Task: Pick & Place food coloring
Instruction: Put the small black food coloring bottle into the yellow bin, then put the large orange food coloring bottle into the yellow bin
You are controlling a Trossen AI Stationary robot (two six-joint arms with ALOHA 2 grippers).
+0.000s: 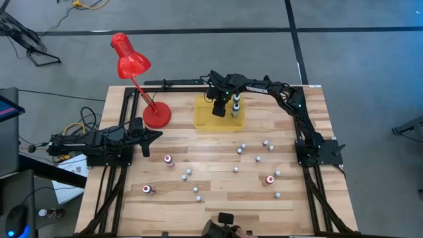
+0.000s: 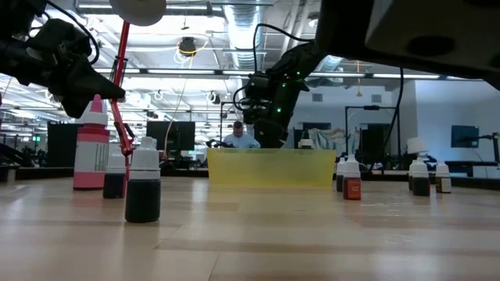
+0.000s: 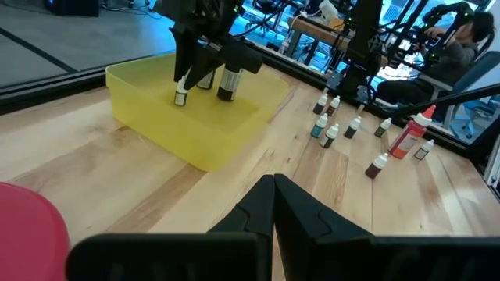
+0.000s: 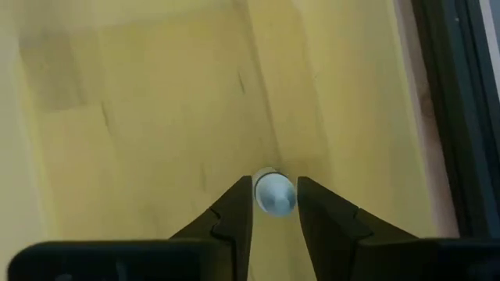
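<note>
The wooden table (image 1: 218, 192) was a pale butcher-block top with visible plank seams. Near its back edge sat a shallow yellow tray (image 3: 152, 117), rectangular, smooth and slightly translucent, with low walls. The red desk lamp (image 1: 135, 73) stood just left of it on a round base.

The right arm reached across to the tray, its gripper (image 4: 273, 204) pointing straight down into it. The dark, wedge-shaped fingers (image 4: 230, 215) were closed around the pale round cap of one food coloring bottle (image 4: 273, 193), held upright, long axis vertical, cap up, just over the tray floor. Two more bottles (image 3: 226, 83) stood upright inside the tray beside it.

The left gripper (image 3: 273, 204) waited low over the table's left side, fingers pressed together on nothing.

The other small bottles (image 1: 243, 147) stood scattered across the front half of the table, all upright, caps up, some dark, some red.
</note>
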